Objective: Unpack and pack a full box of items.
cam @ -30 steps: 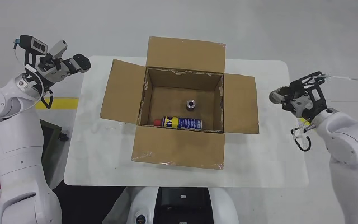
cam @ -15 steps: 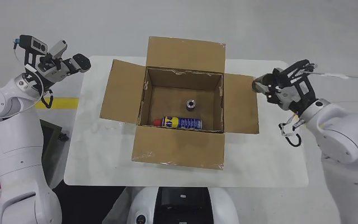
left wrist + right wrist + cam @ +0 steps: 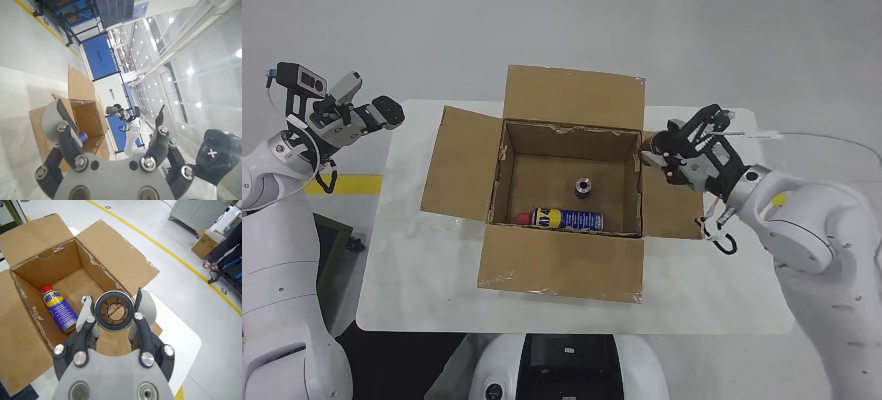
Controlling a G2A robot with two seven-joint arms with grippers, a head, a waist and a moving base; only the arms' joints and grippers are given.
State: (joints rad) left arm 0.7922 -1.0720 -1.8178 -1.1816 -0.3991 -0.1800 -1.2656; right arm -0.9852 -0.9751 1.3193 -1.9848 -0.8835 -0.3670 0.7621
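We see the cardboard box (image 3: 562, 262) standing open on the white counter (image 3: 722, 290), all four flaps folded outward. The right gripper (image 3: 667, 155) hangs above the box's right wall, towards the far corner, where the right flap meets the opening. Its fingers are closed narrowly on a metal ring (image 3: 653, 152), one finger on each side of the rim. From the right wrist we look straight through the ring (image 3: 114, 327) held in that gripper (image 3: 114, 302): it has a dark outer band and a bright metal inside, and it is clear of the cardboard, touching only the fingers.

Inside the box a blue and yellow spray can (image 3: 567, 218) lies on its side against the near wall, its red cap towards the left wall (image 3: 57, 311). A small metal part (image 3: 584, 186) sits on the box floor near the middle, apart from the can.

The left gripper (image 3: 370, 97) is well off to the left of the box, beyond the left flap. Its fingers are spread wide with nothing between them (image 3: 109, 113).
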